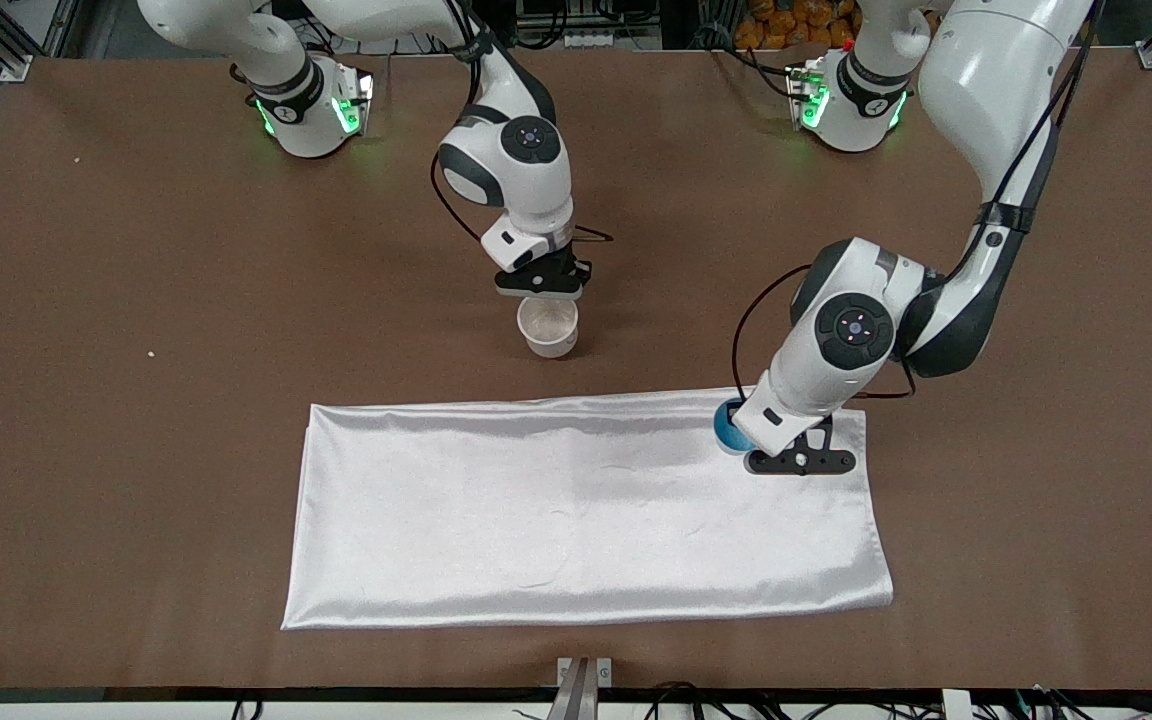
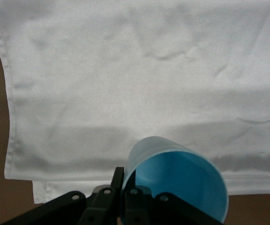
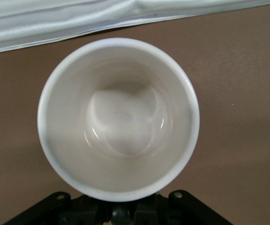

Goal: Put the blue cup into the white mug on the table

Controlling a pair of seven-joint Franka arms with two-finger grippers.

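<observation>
Over the cloth (image 1: 586, 510), left gripper (image 1: 798, 455) jaws clench blue cup (image 1: 728, 428); right gripper (image 1: 542, 288) grips white mug (image 1: 548, 327).

Both arms bent low, left gripper (image 1: 798, 452) and right gripper (image 1: 542, 290) with fingers clamped.

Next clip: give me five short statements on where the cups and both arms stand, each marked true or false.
1. The left gripper grips the blue cup at its rim. True.
2. The blue cup sits inside the white mug. False: the mug is empty.
3. The right gripper is shut at the white mug. True.
4. The white mug stands on the white cloth. False: on the bare brown table.
5. The blue cup is over the cloth's corner. True.
</observation>
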